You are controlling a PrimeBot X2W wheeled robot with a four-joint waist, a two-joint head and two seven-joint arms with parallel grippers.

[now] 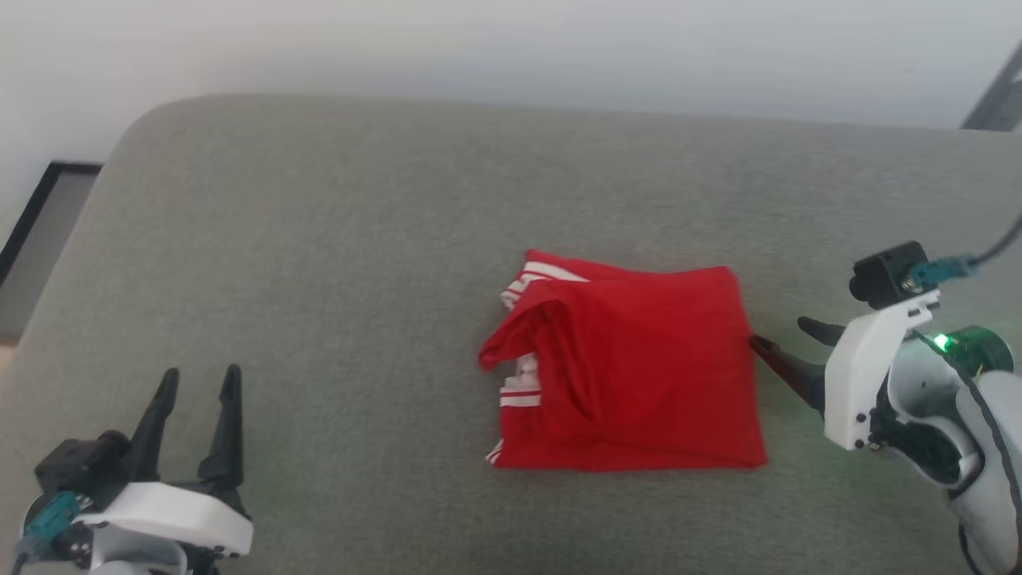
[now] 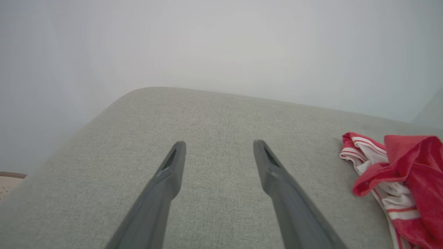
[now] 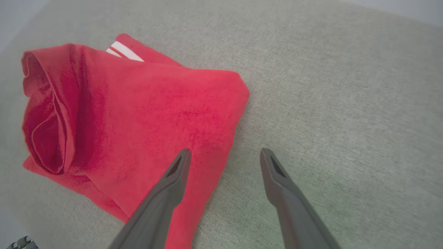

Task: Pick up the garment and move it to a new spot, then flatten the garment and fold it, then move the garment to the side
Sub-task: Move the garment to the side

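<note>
The garment (image 1: 639, 375) is a red shirt with white striped trim, lying folded into a rough square on the grey cushion, right of centre. Its trim and white sleeve bunch at its left side (image 2: 398, 183). My right gripper (image 1: 778, 335) is open just off the garment's right edge, fingers pointing left at it. In the right wrist view one finger hangs over the red cloth (image 3: 138, 114) and the other over bare cushion, holding nothing (image 3: 221, 155). My left gripper (image 1: 200, 383) stands open and empty at the lower left, far from the garment (image 2: 218, 147).
The grey cushion (image 1: 319, 239) spans the view, with a rounded far-left corner and a pale wall behind. A dark-framed floor strip (image 1: 40, 224) lies off its left edge. Bare fabric stretches left of the garment and beyond it.
</note>
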